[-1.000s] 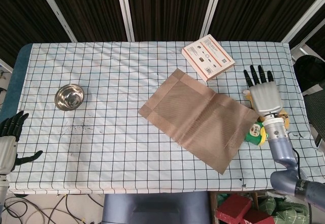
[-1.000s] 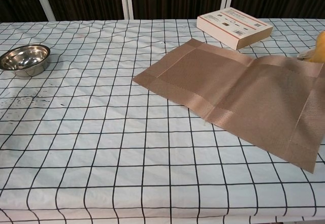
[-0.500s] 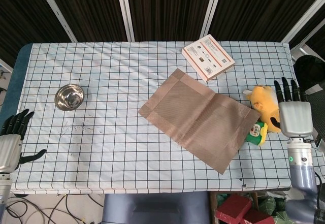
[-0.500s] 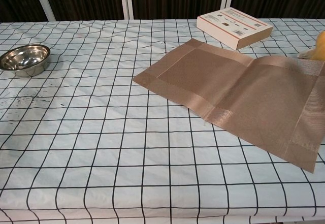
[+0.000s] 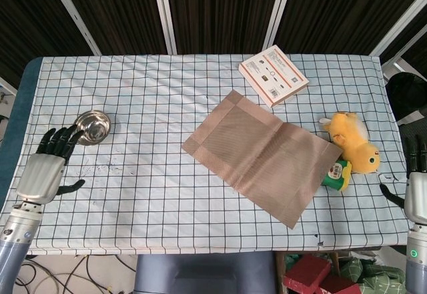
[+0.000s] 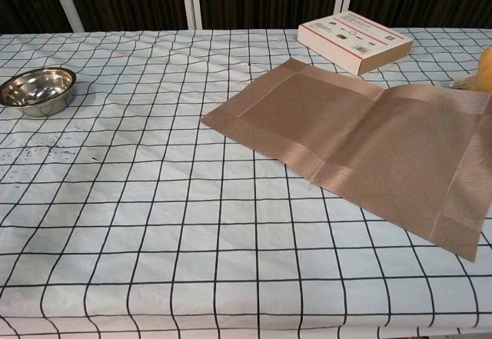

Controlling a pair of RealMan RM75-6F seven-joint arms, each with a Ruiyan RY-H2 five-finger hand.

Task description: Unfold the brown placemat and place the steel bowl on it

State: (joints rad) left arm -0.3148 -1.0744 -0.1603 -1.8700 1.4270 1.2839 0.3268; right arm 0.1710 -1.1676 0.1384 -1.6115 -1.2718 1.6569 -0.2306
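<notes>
A: Look, the left hand (image 5: pixel 45 171) has come up over the surface (image 5: pixel 153 201) since a moment ago. It is empty, its fingers spread, and their tips reach just short of the steel bowl (image 5: pixel 92 127).

B: Touching it?

A: From above I cannot tell; right beside it at least. The bowl sits where it was, well apart from the brown placemat (image 5: pixel 260 155).

B: And the other arm?

A: The right hand (image 5: pixel 417 191) has pulled back from over the yellow plush toy to the surface's edge. It is empty too, fingers apart.

B: So the mat is finished?

A: I'd say so. It lies opened flat, one crease across it, its far corner near the white box (image 5: pixel 273 75). Fetching the bowl looks like the step now starting.
</notes>
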